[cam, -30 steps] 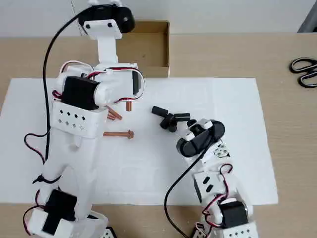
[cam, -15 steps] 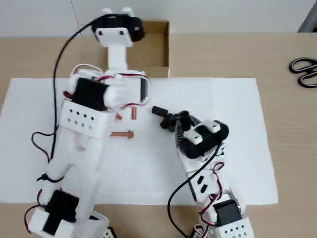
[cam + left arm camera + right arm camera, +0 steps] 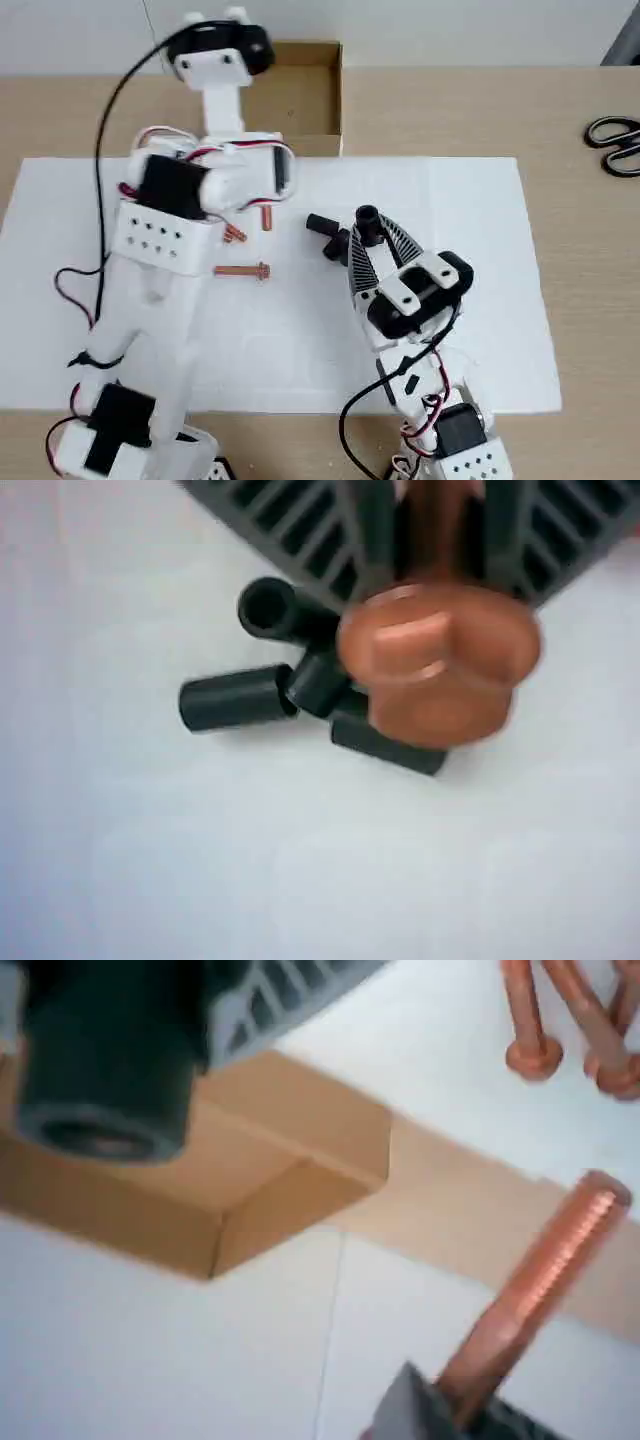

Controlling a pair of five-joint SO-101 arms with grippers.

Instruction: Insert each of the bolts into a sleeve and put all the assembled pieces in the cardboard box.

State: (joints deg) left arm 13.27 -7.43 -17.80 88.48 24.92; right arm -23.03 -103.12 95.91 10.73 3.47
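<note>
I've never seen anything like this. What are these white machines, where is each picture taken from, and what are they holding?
These are two small robot arms at a wooden table. The high view looks down from above; the other two pictures come from cameras on each arm's wrist. The left arm has its jaws shut on a copper bolt, the right arm on a black sleeve. On the white paper lie loose sleeves and loose bolts. A cardboard box stands at the paper's far edge; scissors lie off to the side.

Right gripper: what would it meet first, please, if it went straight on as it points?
Probably the cardboard box, at its near corner; the right gripper, holding a sleeve, points there. Depth unclear.
</note>
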